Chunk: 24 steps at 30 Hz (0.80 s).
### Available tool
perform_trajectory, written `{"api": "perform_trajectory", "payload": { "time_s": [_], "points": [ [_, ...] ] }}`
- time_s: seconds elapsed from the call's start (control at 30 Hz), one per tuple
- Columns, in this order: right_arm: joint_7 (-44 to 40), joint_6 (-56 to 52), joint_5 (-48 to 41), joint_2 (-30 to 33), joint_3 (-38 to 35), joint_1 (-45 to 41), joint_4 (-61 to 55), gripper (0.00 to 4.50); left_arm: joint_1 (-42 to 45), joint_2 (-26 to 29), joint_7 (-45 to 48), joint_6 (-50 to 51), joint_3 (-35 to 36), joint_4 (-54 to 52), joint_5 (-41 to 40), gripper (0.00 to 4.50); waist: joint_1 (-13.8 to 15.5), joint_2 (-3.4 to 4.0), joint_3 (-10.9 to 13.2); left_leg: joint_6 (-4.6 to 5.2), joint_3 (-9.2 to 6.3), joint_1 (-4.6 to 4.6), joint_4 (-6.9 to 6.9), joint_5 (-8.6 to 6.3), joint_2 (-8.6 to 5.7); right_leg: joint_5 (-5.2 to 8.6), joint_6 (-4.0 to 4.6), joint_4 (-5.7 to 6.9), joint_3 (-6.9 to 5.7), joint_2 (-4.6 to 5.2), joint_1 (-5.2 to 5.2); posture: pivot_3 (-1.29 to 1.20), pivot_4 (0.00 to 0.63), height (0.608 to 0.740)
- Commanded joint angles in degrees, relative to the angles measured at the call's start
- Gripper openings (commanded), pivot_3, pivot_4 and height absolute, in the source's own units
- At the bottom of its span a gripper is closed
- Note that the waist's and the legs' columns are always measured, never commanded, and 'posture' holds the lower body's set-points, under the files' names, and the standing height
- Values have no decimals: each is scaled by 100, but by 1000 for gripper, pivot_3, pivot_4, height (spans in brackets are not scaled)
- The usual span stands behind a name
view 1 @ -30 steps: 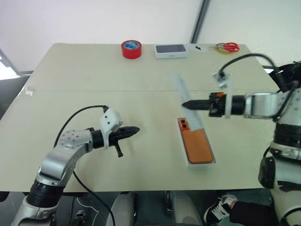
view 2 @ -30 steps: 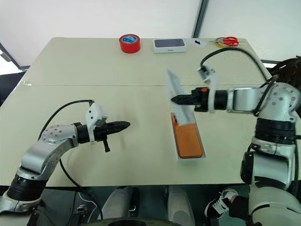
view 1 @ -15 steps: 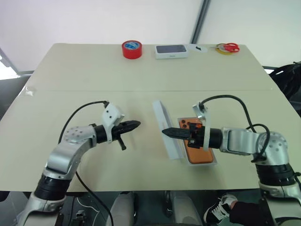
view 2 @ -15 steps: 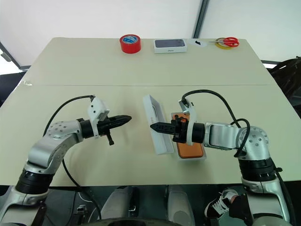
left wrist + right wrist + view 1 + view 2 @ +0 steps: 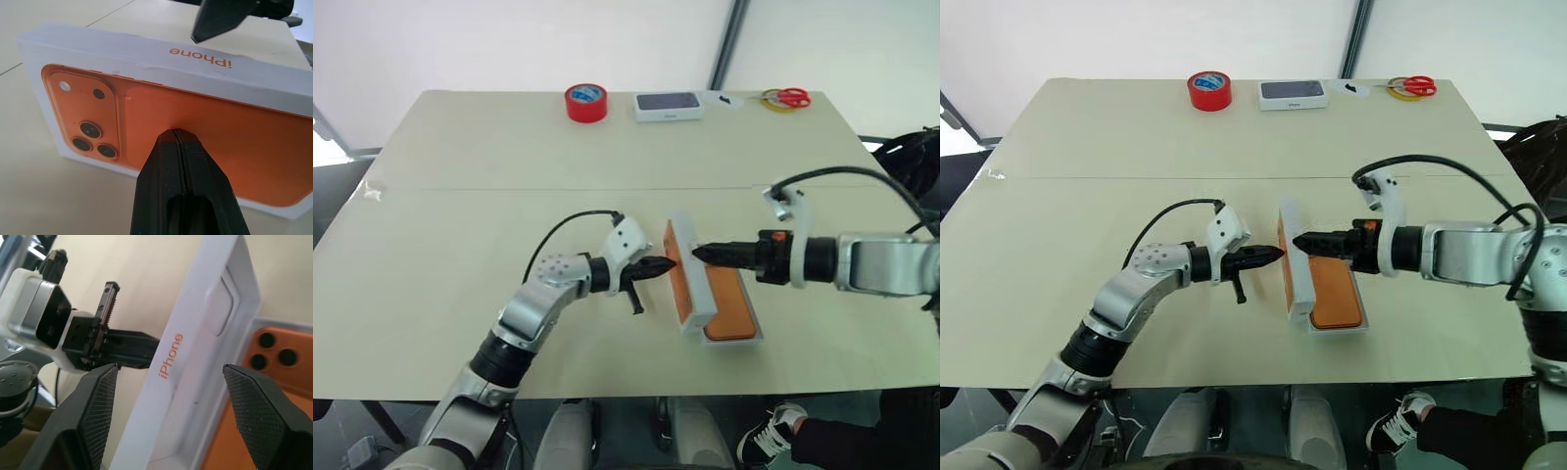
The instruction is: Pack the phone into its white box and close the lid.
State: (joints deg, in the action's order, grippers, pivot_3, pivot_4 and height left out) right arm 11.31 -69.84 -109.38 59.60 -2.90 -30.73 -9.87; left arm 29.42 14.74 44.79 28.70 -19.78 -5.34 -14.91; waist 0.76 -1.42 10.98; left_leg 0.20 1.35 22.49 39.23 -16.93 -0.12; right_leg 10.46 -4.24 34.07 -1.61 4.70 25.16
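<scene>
The orange phone (image 5: pixel 732 305) lies back up in the white box (image 5: pixel 759 336), its camera lenses (image 5: pixel 274 356) showing. The lid (image 5: pixel 686 279) stands on one long edge along the box's left side. Its orange picture face (image 5: pixel 195 117) is turned toward my left gripper (image 5: pixel 664 265), which is shut with its tip against that face. My right gripper (image 5: pixel 171 377) is open and hovers at the lid's upper edge. The edge printed "iPhone" lies between its fingertips (image 5: pixel 105 382), which stand clear of it.
At the table's far edge sit a red tape roll (image 5: pixel 586 102), a white box with a dark top (image 5: pixel 669 105), and red-handled scissors on a yellow tape roll (image 5: pixel 788 98). The table's near edge runs just below the box.
My right gripper opened and let go of the lid, which now stands on edge against the box. My left gripper moved right until its tip met the lid's orange face.
</scene>
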Motion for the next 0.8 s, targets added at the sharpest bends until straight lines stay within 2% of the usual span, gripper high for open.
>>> {"api": "perform_trajectory", "payload": {
  "time_s": [0.03,0.2,0.37,0.47,0.67,0.8],
  "points": [
    [-310,173,947,159,-226,-144,228,2685,189,-191,-27,-121,-181,23,134,0,2,-1,-1,0,1,-1,0,0,0,0,0,0,0,0,-1,0,150,732],
    [-1191,307,3012,344,143,-83,-61,26,242,-463,-115,1,-151,115,110,0,3,0,-1,2,1,2,0,-1,-2,-2,-4,-2,1,1,1,0,150,732],
    [-2163,595,4635,554,588,33,-433,26,230,-592,-289,237,203,40,-60,0,-3,0,-1,2,0,2,0,-1,-1,-2,-6,0,1,0,4,0,150,732],
    [-2616,738,5340,644,793,192,-647,26,214,-447,-386,414,443,-45,-108,0,-5,0,-1,2,0,2,0,-1,-1,-2,-7,-1,0,0,5,0,150,732],
    [-3137,828,6263,460,953,446,-931,26,222,60,-380,600,490,22,47,0,-2,0,-1,2,0,2,0,-1,-1,-3,-7,1,0,0,6,0,150,732],
    [-3346,835,6663,218,949,503,-999,26,268,208,-280,657,237,223,230,0,4,0,-1,2,0,2,1,-1,-3,-3,-6,0,0,2,5,0,150,732]
  ]
}}
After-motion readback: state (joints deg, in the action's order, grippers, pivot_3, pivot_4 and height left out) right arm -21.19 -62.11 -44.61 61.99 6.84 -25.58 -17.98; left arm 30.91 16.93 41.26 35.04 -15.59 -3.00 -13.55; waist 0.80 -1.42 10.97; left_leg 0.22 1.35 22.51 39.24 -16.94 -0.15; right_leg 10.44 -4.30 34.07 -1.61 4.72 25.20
